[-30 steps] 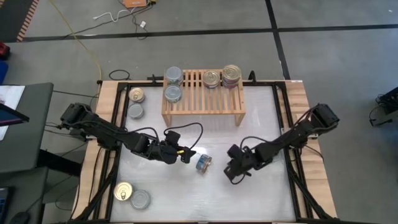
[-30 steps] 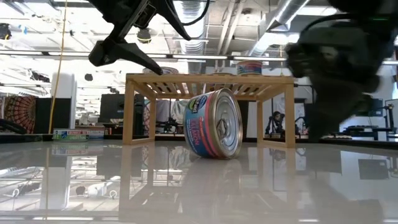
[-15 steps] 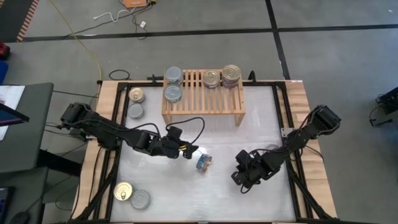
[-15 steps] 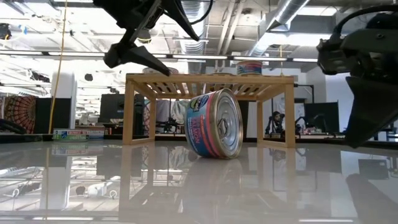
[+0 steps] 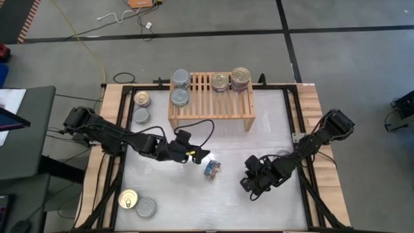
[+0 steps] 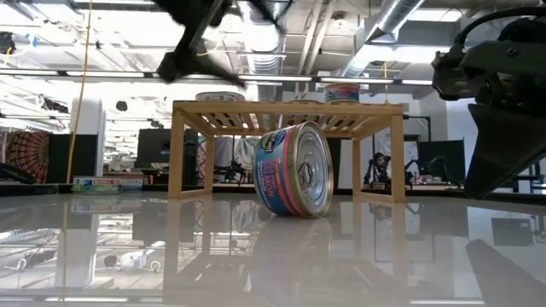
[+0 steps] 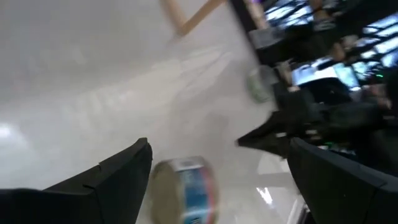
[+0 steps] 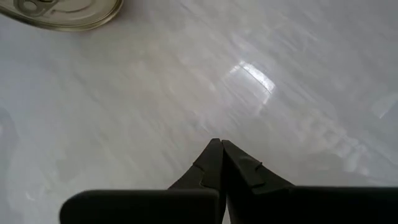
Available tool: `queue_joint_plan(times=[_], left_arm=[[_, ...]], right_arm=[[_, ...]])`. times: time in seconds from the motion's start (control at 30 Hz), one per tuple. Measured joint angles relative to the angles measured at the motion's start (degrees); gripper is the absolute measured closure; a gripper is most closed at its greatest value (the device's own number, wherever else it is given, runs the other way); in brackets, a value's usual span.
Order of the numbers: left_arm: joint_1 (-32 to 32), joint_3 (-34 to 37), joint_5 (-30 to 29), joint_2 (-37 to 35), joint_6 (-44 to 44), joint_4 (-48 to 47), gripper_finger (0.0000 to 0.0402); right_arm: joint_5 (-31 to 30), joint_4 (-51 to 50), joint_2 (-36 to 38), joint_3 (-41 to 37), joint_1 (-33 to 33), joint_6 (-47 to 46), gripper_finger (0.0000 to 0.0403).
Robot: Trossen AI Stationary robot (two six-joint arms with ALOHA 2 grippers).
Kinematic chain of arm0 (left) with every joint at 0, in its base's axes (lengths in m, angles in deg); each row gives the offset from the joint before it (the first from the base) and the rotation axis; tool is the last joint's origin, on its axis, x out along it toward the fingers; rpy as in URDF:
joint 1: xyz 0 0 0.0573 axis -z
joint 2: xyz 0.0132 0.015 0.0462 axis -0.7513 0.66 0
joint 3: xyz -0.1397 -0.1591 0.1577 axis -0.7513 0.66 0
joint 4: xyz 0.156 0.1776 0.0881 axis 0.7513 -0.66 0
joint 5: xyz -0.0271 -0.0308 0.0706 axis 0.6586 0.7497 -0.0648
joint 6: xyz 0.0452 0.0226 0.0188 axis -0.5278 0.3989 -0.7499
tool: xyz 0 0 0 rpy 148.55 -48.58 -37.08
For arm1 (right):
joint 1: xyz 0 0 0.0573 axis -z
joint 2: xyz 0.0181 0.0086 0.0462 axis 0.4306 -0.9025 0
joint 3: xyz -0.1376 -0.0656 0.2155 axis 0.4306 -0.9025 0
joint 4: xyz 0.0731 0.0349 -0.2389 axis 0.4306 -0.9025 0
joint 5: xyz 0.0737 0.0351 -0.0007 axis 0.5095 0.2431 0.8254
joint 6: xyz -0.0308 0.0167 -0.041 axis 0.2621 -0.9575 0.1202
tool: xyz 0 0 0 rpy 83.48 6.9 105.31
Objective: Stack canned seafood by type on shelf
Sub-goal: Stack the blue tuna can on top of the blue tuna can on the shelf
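The left gripper [image 5: 200,156], jaws spread wide, hovers just beside a tin [image 5: 211,170] lying on its edge on the table [image 5: 272,136] before the shelf [image 5: 211,110]; it should straddle the rim squarely before closing, while the right gripper [image 5: 248,185] waits shut.

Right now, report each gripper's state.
Left gripper: open, holding nothing, just beside the tipped can.
Right gripper: closed, empty, low over the table.

A yellow cable [image 5: 90,48] trails across the grey floor [image 5: 349,61].
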Motion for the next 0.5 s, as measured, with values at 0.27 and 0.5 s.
queue_joint_plan(times=[0.27, 0.5], left_arm=[[0.52, -20.74, -2.84, 10.90, -11.70, -13.98, 0.0047], [0.12, -37.47, -1.69, 21.38, -12.90, -33.99, 0.0047]], right_arm=[[-0.85, 0.74, -0.02, 0.00, 0.02, 0.03, 0.0372], [-0.85, 1.90, -0.02, 0.00, 0.02, -0.06, 0.0372]])
